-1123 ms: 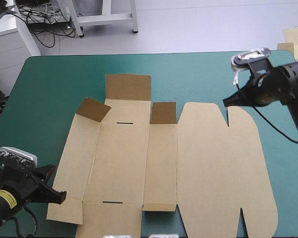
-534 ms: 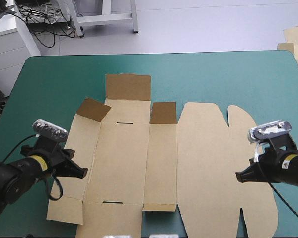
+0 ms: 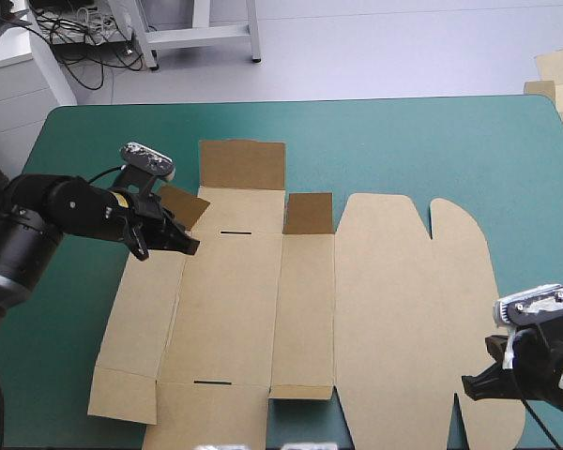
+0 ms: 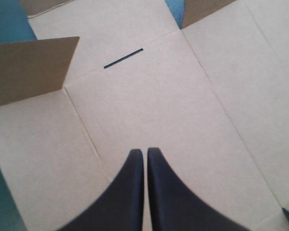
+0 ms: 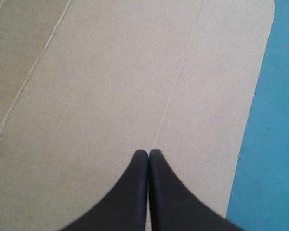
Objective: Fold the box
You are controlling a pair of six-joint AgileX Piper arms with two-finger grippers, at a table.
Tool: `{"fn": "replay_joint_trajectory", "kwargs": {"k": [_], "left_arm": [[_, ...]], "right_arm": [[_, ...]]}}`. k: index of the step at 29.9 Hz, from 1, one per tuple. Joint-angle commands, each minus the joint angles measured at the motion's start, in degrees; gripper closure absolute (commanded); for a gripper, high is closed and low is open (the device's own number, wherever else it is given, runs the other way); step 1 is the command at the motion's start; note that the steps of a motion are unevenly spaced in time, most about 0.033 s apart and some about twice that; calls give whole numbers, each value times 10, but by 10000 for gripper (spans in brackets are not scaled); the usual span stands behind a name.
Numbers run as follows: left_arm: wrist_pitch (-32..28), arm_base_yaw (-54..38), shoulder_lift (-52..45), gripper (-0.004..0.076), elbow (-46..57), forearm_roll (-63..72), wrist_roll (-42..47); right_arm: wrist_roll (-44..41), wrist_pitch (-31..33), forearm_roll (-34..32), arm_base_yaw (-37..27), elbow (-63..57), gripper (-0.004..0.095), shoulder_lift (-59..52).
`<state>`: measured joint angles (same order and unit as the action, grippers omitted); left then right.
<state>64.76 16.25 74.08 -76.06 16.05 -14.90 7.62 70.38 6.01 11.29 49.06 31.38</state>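
The brown box (image 3: 310, 309) lies as a cut sheet across the middle of the teal-green table, mostly flat. Its far flaps (image 3: 241, 165) stand raised, and a small corner flap (image 3: 182, 206) tilts up at the far left. My left gripper (image 3: 190, 247) is shut, its tip over the sheet's left panel just near of that corner flap. In the left wrist view the shut gripper (image 4: 145, 152) points over the box (image 4: 183, 110) toward a slot (image 4: 123, 58). My right gripper (image 3: 468, 386) is shut over the box's near right lobe (image 5: 135, 72), gripper tip (image 5: 149, 152) above the board.
Bare teal-green cover (image 3: 403, 141) runs along the far side and to the left of the sheet. More brown board (image 3: 555, 75) lies beyond the table's far right corner. The table's near edge is close under the right gripper.
My left gripper has swung from the near left corner up to the far left flap. My right gripper has moved from the far right down to the near right lobe. The box has not shifted.
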Motion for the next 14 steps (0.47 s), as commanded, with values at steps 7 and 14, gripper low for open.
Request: {"fn": "replay_joint_trajectory", "kwargs": {"k": [7,14], "left_arm": [[89,-209,24,712,-29,247,-119],[85,-382,27,715,-29,252,-82]], "right_arm": [[-2,-6,-9,-5,13,928,-15],[-5,-5,-39,-5,13,928,-15]]}}
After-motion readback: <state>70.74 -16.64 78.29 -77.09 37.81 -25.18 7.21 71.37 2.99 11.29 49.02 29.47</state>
